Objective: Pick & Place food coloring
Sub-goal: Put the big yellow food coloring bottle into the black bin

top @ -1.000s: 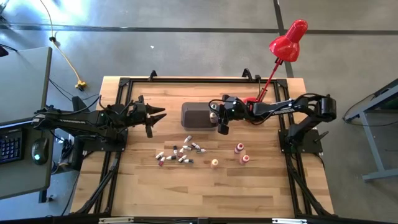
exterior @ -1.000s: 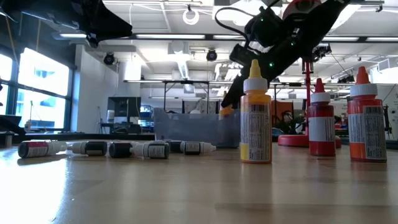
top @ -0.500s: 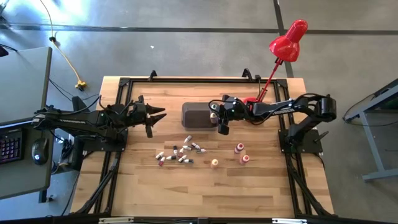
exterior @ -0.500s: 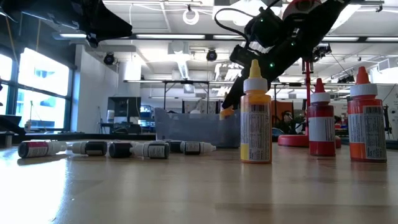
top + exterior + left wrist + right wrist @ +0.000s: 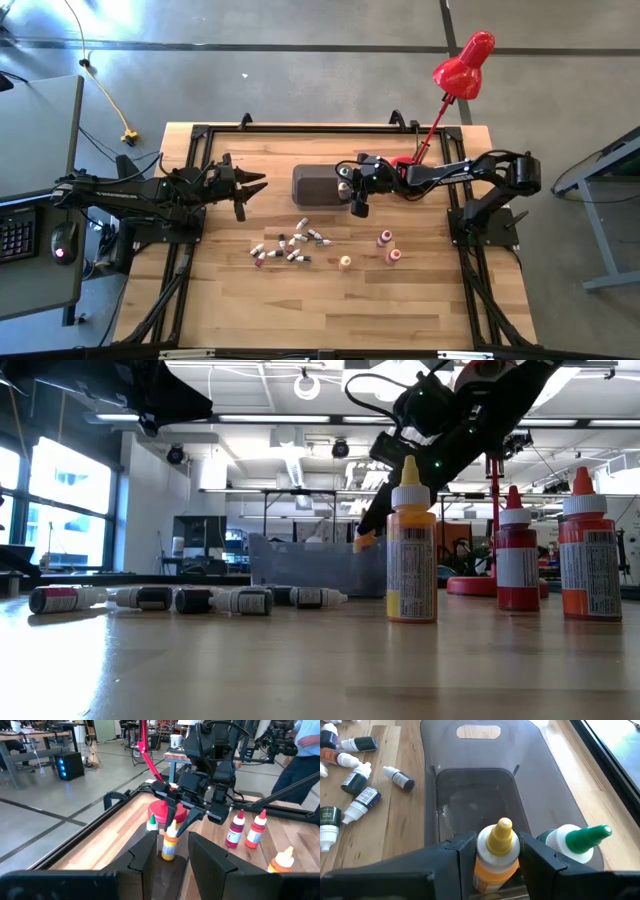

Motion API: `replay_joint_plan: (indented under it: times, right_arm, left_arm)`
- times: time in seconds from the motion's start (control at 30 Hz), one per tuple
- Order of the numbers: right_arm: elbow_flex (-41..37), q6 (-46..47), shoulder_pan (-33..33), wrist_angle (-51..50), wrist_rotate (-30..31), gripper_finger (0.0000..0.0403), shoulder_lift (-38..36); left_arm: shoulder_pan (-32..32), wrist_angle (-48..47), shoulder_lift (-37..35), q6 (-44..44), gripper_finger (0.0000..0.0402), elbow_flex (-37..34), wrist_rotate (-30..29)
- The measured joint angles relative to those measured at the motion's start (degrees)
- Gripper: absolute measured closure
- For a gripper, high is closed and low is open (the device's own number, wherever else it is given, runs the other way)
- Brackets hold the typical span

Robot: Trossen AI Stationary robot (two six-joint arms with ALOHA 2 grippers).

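Workshop table (image 5: 230, 310): nothing has moved this past second; my right gripper (image 5: 492, 851) clamps a yellow bottle (image 5: 496, 854) over the bin (image 5: 470, 785), release pending. Left gripper (image 5: 255, 187) waits nearby, fingers apart.

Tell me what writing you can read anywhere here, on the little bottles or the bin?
None can be read.
Yellow bottle: printed label, too small to read.
Two red bottles: printed labels, too blurred.
Small vials lying on the table: labels with print, unreadable.
Grey bin: no text visible.
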Motion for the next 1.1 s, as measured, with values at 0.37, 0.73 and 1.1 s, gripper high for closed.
replay_joint_plan:
  times: [0.37, 0.73, 1.1]
  right_arm:
    - [0.0, -5.86, 0.0, 0.4, 0.24, 0.0276, 0.01]
    - [0.11, 0.78, -0.04, -1.67, 2.17, 0.0276, -0.04]
    - [0.13, 2.71, -0.04, -1.99, 2.4, 0.0276, -0.07]
  left_arm:
    - [0.02, -0.02, 0.0, 0.0, 0.0291, 0.0, 0.0]
    - [0.0, -0.06, 0.01, 0.0, 0.0291, 0.0, 0.0]
    - [-0.01, -0.06, 0.0, 0.0, 0.0291, 0.0, 0.0]
